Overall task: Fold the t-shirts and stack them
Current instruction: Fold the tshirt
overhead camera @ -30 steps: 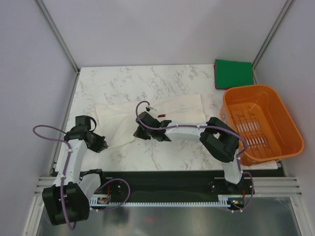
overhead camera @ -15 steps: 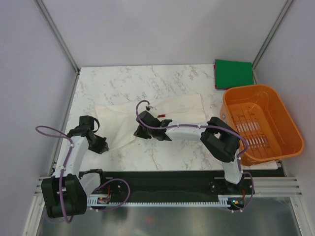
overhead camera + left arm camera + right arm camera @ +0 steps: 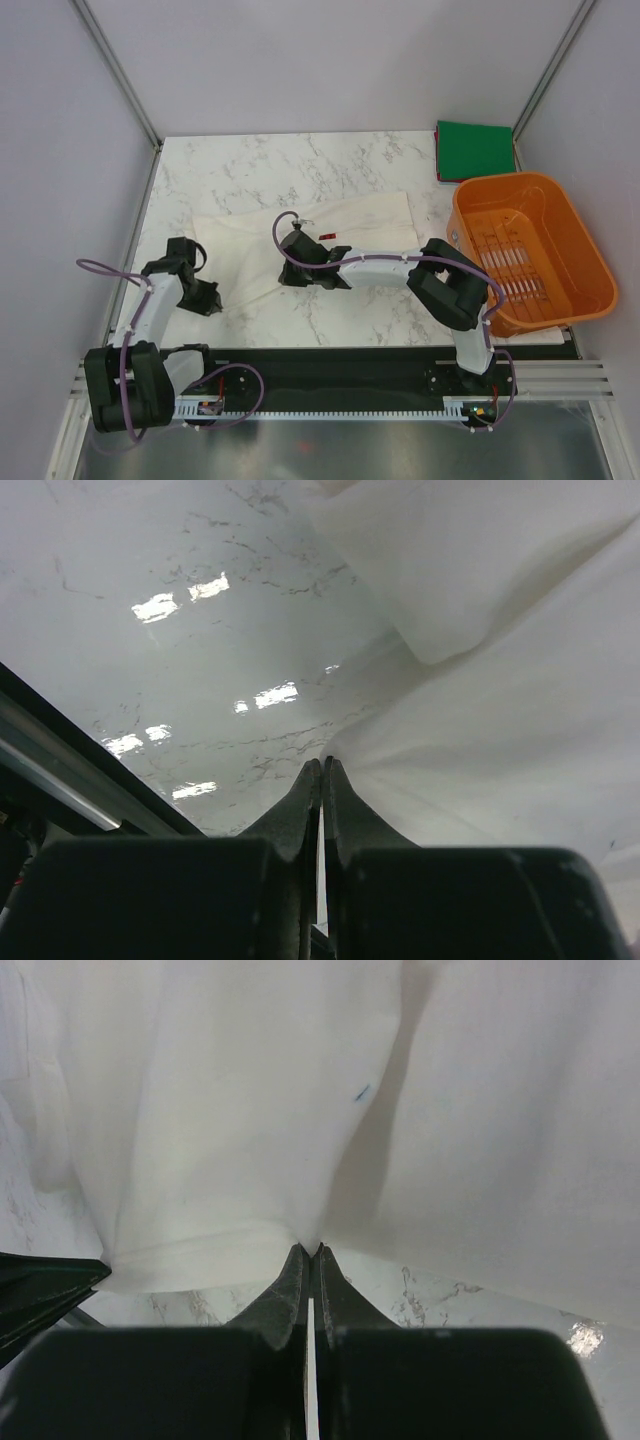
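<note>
The white t-shirt [image 3: 365, 218] lies spread out and a bit crumpled in the middle of the marble table [image 3: 250, 165], with its long side running from left to right. The left claw [image 3: 207, 298] is down low at the near left corner of the shirt. From the left wrist camera, the left claw [image 3: 322, 767] has its two black fingers squeezed tight together, and the thin edge of the white t-shirt [image 3: 500, 720] runs right into the tips, so it is pinching the cloth. The shiny table [image 3: 150, 570] shows on the left of that view, and a fold of cloth hangs over it farther off. The right claw [image 3: 290, 273] reaches across to the near edge of the shirt, close to its middle. From the right wrist camera, the right claw [image 3: 310, 1251] is also squeezed tight, and it nips the hem of the white t-shirt [image 3: 240, 1100] where two folds meet (the cloth fills almost the whole view). A small red spot [image 3: 327, 237] peeks out on the shirt just beside the right arm. The green t-shirt [image 3: 474, 149] sits folded in a neat square at the far right corner of the table, well apart from both claws. The orange basket [image 3: 500, 183] stands on the right side, just nearer than the green t-shirt.
</note>
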`<state>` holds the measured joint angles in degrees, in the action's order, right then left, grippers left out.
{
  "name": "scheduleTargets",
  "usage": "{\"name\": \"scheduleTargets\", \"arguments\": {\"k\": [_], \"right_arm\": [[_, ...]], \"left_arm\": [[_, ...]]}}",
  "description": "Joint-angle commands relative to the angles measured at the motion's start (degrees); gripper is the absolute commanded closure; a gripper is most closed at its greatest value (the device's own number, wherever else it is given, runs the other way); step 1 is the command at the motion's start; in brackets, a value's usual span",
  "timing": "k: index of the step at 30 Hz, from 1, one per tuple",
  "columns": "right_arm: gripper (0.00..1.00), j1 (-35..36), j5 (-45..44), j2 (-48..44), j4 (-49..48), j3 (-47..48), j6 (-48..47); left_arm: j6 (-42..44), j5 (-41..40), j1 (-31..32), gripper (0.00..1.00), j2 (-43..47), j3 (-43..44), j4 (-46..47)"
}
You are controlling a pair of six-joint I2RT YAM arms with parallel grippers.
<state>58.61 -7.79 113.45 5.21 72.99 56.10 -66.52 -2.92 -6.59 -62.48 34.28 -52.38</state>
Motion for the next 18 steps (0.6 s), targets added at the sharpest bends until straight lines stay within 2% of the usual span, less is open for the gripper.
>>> {"name": "scheduleTargets", "arguments": {"k": [1,8,13,18], "right_arm": [[1.00,-0.4,-0.5,-0.8,-0.3,0.6,-2.8],[1.00,-0.3,-0.1,-1.1,-0.3,1.5,-4.2],[1.00,-0.3,1.4,-0.6,-0.2,2.5,-4.6],[1.00,-0.4,1.9,1.7,1.3,4.4,-4.2]], "left_arm": [[-3.8,-2.1,0.6,0.98,-0.8,-0.8,-1.4],[-3.3,-2.4,3.9,0.98,-1.2,0.4,-0.5],[-3.3,-2.4,4.2,0.98,-3.6,2.7,-0.5],[-3.3,-2.4,4.2,0.98,-5.9,1.5,-0.5]]}}
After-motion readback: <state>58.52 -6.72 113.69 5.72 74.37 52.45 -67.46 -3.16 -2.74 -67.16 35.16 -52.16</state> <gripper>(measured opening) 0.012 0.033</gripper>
